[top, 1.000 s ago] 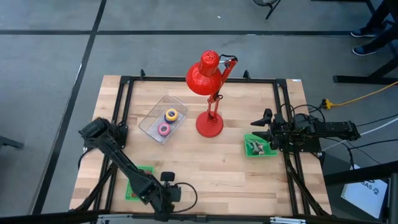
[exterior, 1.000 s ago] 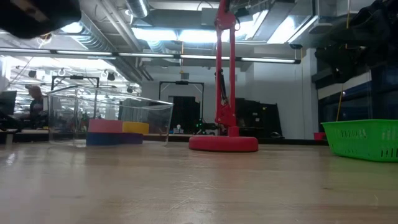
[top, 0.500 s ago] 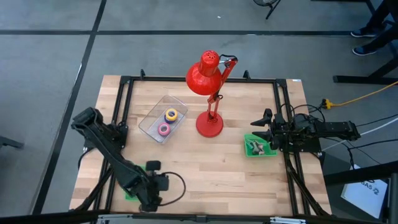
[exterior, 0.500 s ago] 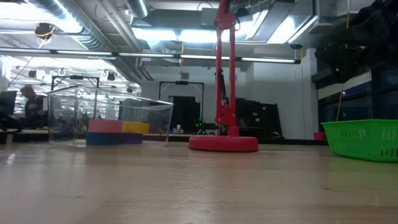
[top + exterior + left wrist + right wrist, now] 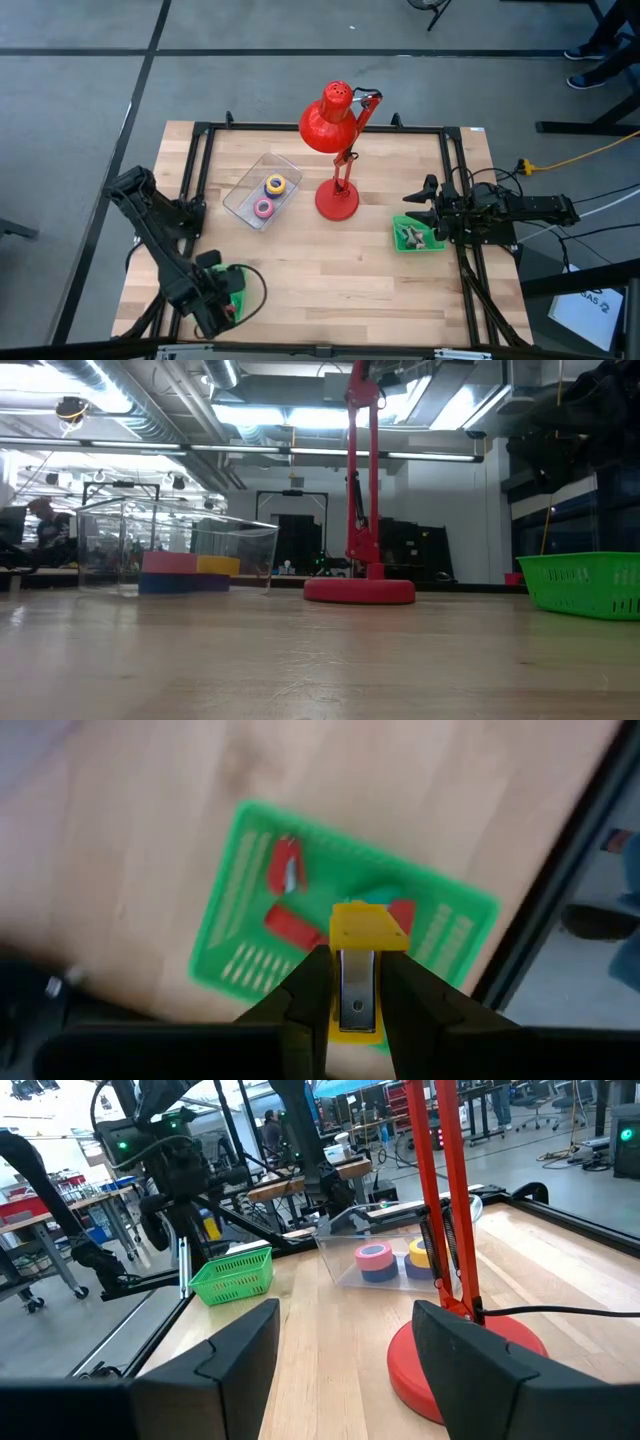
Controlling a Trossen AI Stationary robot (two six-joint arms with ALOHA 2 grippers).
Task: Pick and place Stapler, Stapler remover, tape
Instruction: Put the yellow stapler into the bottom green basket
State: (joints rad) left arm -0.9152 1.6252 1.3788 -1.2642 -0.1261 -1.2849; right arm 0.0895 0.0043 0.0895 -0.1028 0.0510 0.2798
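Above green basket (image 5: 300, 910) at front-left table corner: left gripper (image 5: 352, 982) clamped on yellow stapler (image 5: 357, 955). Right gripper (image 5: 340, 1360) spread wide, parked at right edge. Middle boards open.

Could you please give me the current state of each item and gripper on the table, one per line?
left gripper: shut on a yellow stapler, above the near-left basket
yellow stapler: held, off the table
near-left green basket: on the table, holds red items
right gripper: open, waiting at the right green basket
clear tray: holds tape rolls
red lamp: upright
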